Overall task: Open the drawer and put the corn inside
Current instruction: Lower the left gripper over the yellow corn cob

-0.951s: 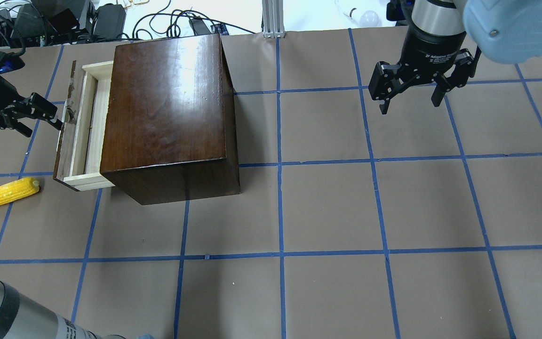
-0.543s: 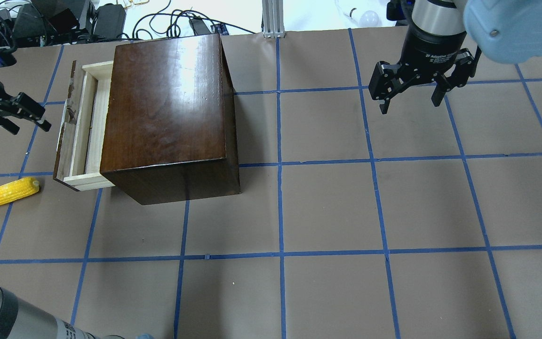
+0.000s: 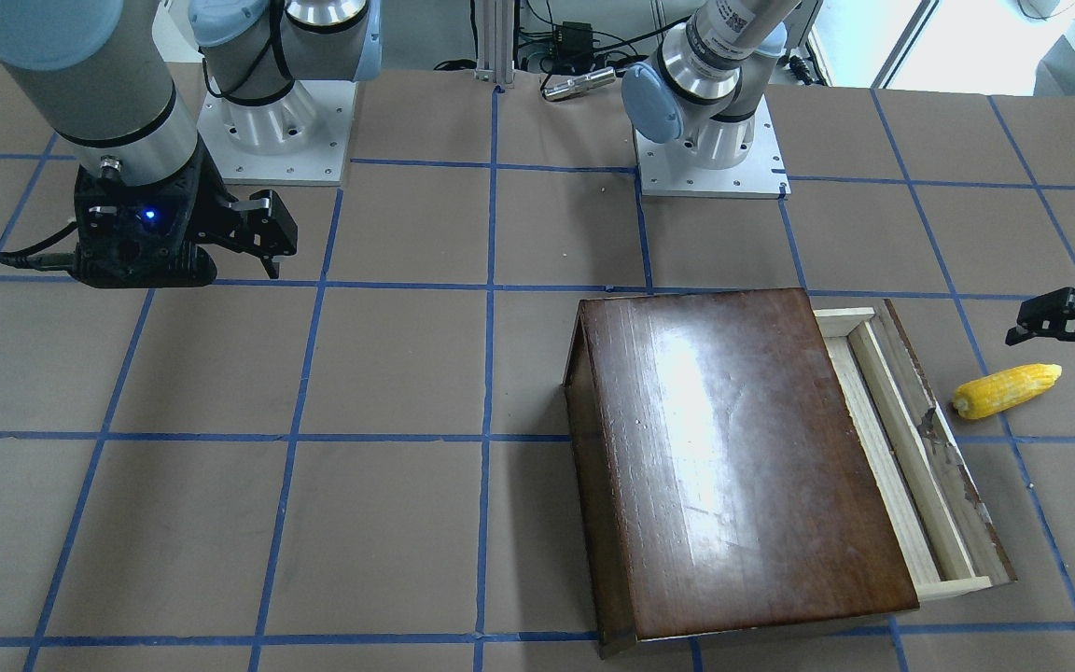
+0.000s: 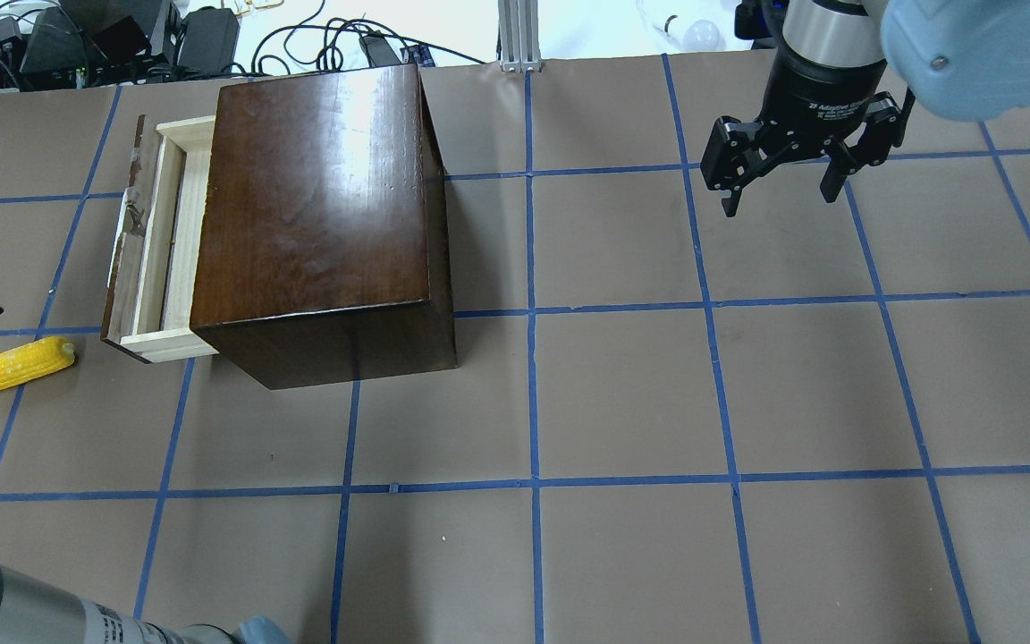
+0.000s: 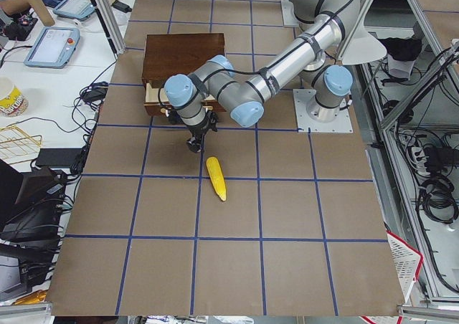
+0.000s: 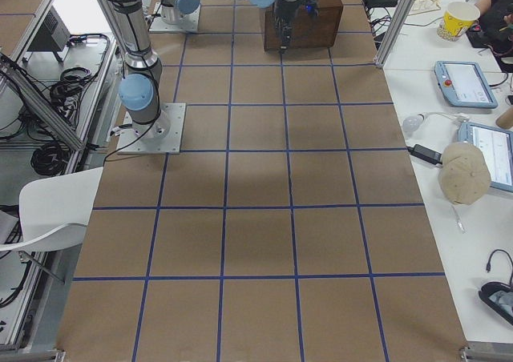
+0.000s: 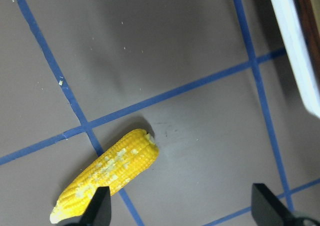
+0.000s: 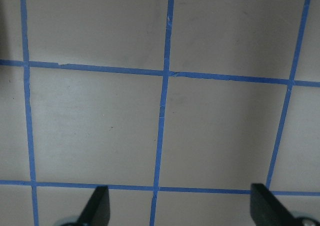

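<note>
The drawer (image 4: 160, 241) of pale wood with a worn dark front stands partly pulled out of the dark-brown box (image 4: 318, 215); it also shows in the front view (image 3: 911, 467). The yellow corn (image 4: 10, 367) lies on the table left of the drawer's near corner, also in the front view (image 3: 1007, 389) and the left view (image 5: 216, 178). My left gripper (image 3: 1074, 343) is open and empty, hovering well above the table near the corn. In the left wrist view the corn (image 7: 107, 173) lies near the left fingertip (image 7: 98, 206). My right gripper (image 4: 779, 201) is open and empty, far right.
The table is brown paper with blue tape grid lines. Cables and power supplies (image 4: 122, 36) lie beyond the far edge behind the box. The arm bases (image 3: 272, 121) stand on the robot's side. The drawer's white edge (image 7: 295, 46) shows in the left wrist view.
My left gripper has drawn back from the drawer's front panel, moved left toward the corn and mostly left the overhead view. The drawer, corn and right arm have stayed put.
</note>
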